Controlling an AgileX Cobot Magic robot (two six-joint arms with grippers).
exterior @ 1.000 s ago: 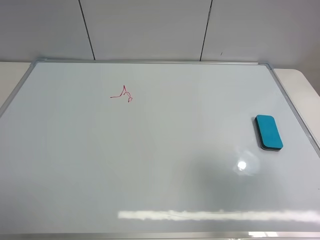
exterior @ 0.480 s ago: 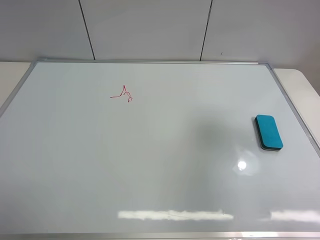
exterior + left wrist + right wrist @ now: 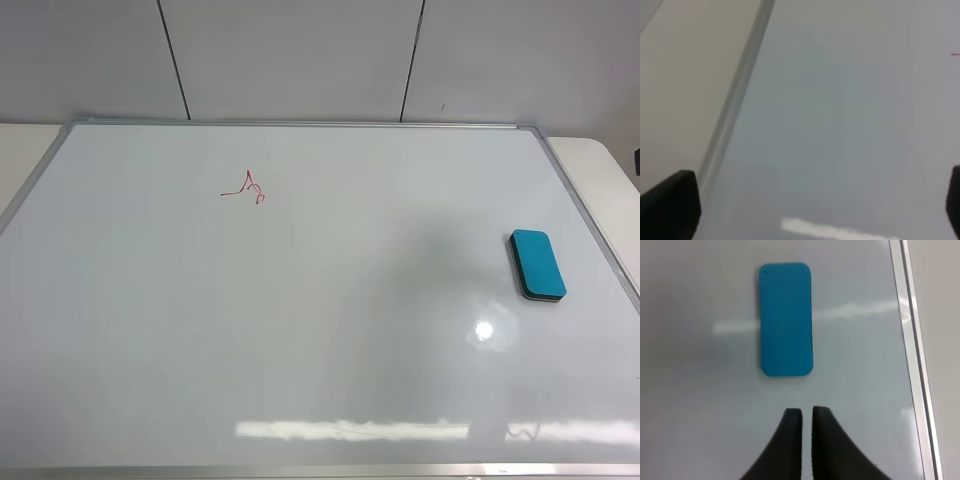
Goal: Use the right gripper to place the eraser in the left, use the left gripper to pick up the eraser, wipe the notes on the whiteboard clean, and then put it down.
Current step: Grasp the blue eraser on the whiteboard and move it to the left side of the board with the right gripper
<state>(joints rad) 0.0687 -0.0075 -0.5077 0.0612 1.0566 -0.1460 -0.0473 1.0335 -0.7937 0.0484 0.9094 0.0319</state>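
Shows, nearest the camera in the high view, the lower frame [image 3: 300, 470] of the whiteboard [image 3: 320, 330], with a strip of glare just inside it and bare white surface beyond. Places the eraser [image 3: 538, 263] flat on the board near the right edge, teal face up, long side roughly along the frame, close to that rail but not touching it. Leaves wide bare board from the eraser across to the left side. Sets the notes [image 3: 246, 188], a small red squiggle, in the far-left part, well apart from the eraser and inside every edge. Ends at the far rail, with pale tabletop [image 3: 598, 170] past the far corners and a panelled wall [image 3: 300, 60] behind.

Right wrist view: shows the right claw [image 3: 807, 412] closed, fingers nearly touching with only a thin slit and nothing between them, over the board just short of the eraser's nearer short end and apart from it. Shows the right rail alongside, with tabletop outside it.

Left wrist view: shows the left claw [image 3: 812, 205] open and holding nothing, fingertips spread wide, over bare board beside the left rail. Catches a trace of red at the picture's margin.
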